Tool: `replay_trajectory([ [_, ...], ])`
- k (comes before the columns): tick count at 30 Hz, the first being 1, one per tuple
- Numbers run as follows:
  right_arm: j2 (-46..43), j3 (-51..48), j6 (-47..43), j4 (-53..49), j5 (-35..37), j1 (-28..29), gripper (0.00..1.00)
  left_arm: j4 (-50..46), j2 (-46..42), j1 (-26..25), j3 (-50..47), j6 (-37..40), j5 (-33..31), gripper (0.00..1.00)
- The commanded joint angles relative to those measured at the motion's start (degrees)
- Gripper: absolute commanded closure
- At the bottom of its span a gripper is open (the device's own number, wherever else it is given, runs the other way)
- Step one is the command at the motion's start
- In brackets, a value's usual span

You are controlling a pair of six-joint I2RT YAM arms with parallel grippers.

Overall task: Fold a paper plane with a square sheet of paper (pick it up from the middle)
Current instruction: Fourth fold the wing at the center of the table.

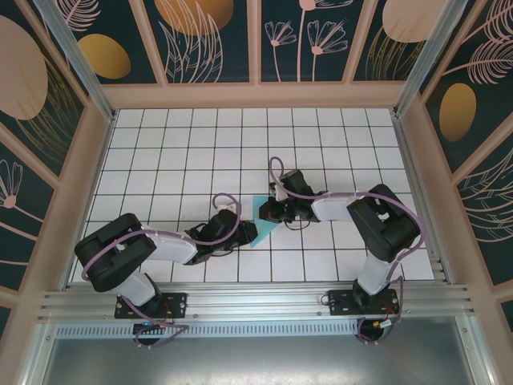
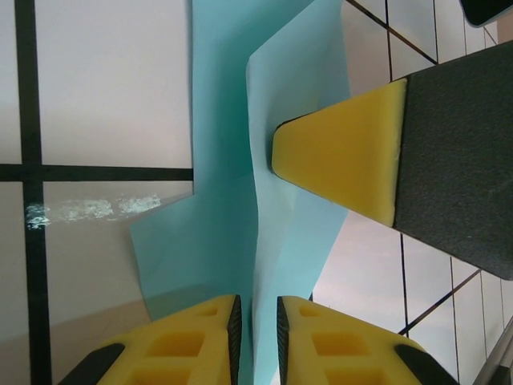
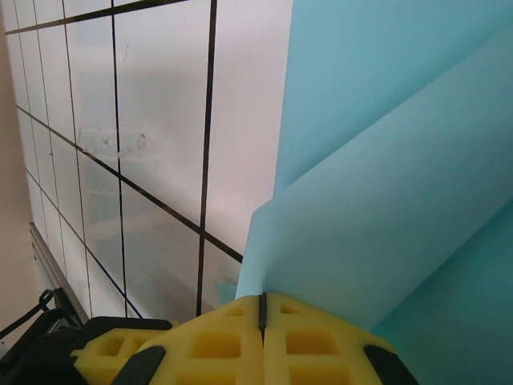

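Note:
The light-blue sheet of paper (image 1: 263, 228) lies creased into a pointed shape on the white tiles between the two arms. In the left wrist view one fold of the paper (image 2: 216, 241) stands upright, and my left gripper (image 2: 256, 301) has its pads a little apart on either side of that fold. From above, the left gripper (image 1: 244, 233) sits at the paper's lower left edge. My right gripper (image 1: 267, 212) is at the upper right edge. Its jaws (image 3: 262, 298) are closed flat together at the corner of a raised flap (image 3: 385, 200). One of its fingers (image 2: 337, 156) rests over the paper.
The white tiled table (image 1: 176, 152) stretches wide behind and to the left of the arms. Pink frame walls (image 1: 409, 136) bound it on the sides and back. An aluminium rail (image 1: 256, 301) runs along the near edge. A smudge (image 2: 88, 208) marks one tile.

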Motion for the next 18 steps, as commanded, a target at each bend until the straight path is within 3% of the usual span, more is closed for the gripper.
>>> replay_trajectory([
  [1, 0.1, 1.5, -0.4, 0.5, -0.6, 0.3, 0.95, 0.7, 1.2, 0.4, 0.8, -0.1, 1.2, 0.77],
  [8, -0.5, 1.5, -0.4, 0.5, -0.6, 0.2, 0.95, 1.6, 1.4, 0.4, 0.7, -0.2, 1.9, 0.78],
  [18, -0.8, 1.2, -0.4, 0.6, -0.9, 0.3, 0.95, 5.3, 2.9, 0.4, 0.5, -0.2, 4.0, 0.92],
])
